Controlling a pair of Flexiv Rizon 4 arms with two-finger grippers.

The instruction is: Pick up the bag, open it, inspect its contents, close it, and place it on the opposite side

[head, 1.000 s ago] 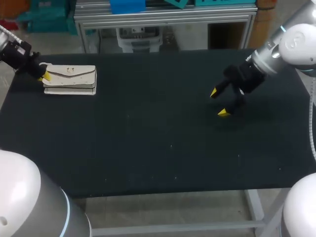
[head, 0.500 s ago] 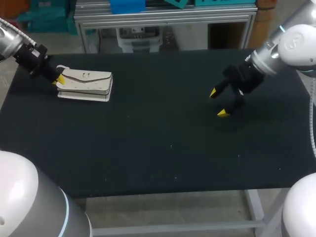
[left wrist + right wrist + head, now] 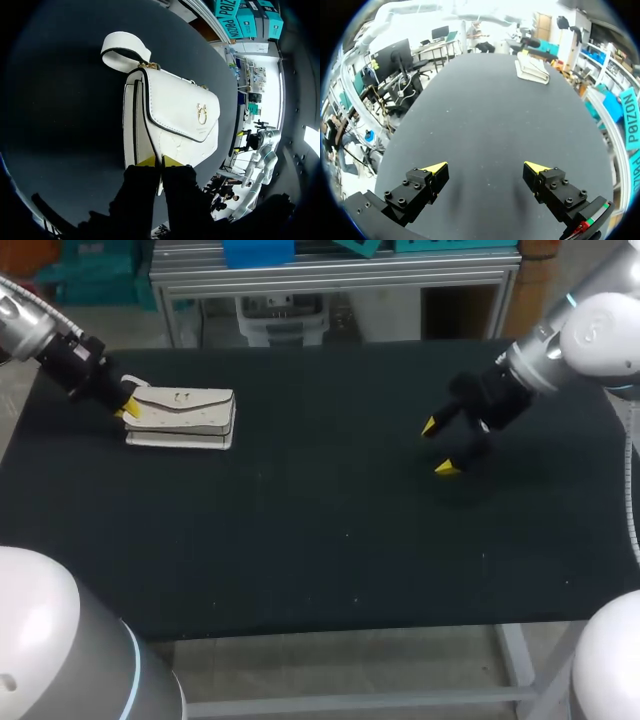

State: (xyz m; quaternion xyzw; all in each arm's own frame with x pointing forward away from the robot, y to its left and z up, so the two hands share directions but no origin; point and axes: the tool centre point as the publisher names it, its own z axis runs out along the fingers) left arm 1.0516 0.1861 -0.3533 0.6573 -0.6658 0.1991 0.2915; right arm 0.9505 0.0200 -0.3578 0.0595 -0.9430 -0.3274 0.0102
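1. Item: bag (image 3: 185, 418), white, with a flap. It lies flat on the table (image 3: 320, 540) at about 10 o'clock in the head view.
2. Left gripper (image 3: 128, 408): the tips are pressed together on a thin edge at the bag's 9 o'clock end. You hold the bag by that end only.
3. Right gripper (image 3: 440, 447): the fingers are wide apart and hold nothing. It hangs over the table at about 2 o'clock, well apart from the bag.
4. Hazard, slip: your pinch is narrow and far from the bag's middle. If you lift from here, expect the free end to droop and swing, and the smooth skin may slide out of the tips.
5. Hazard, drag: if you pull toward 3 o'clock without lifting clear, the bag will likely scrape along the cloth and twist about the pinch.
6. Hazard, flap: it is unclear whether the tips also trap the flap's edge. If they do, opening will fight your own grip.
7. Hazard, snag: the wrist loop (image 3: 125, 50) lies loose on the table at the gripped end and could catch a finger.
8. Heading: the long axis runs roughly 9 to 3 o'clock. The flap and its gold clasp (image 3: 202, 114) face up.
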